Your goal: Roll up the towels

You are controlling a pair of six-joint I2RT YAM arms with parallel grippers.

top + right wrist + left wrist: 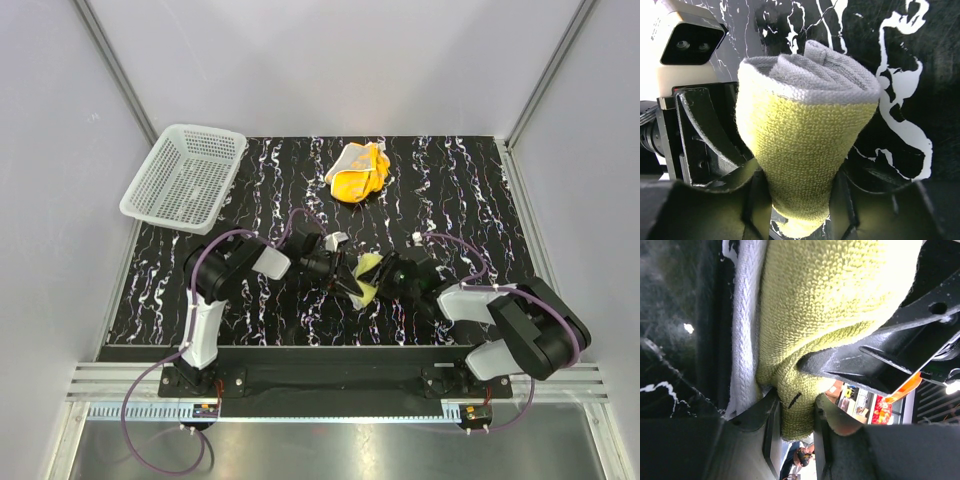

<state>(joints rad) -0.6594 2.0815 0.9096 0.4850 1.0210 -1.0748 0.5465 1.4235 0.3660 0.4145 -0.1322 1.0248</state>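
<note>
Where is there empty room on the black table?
Between the white plastic mesh basket and crumpled orange cloth towel, and right of that towel. Crowded near middle: left gripper and right gripper hold the rolled yellow towel.

Centre crowded for you: left gripper (pixel 348 280) and right gripper (pixel 378 277) meet on yellow towel (pixel 367 264). Orange towel (pixel 358 172) blocks far middle, basket (pixel 185 177) far-left corner. You get bare table (pixel 470 190) far right.
</note>
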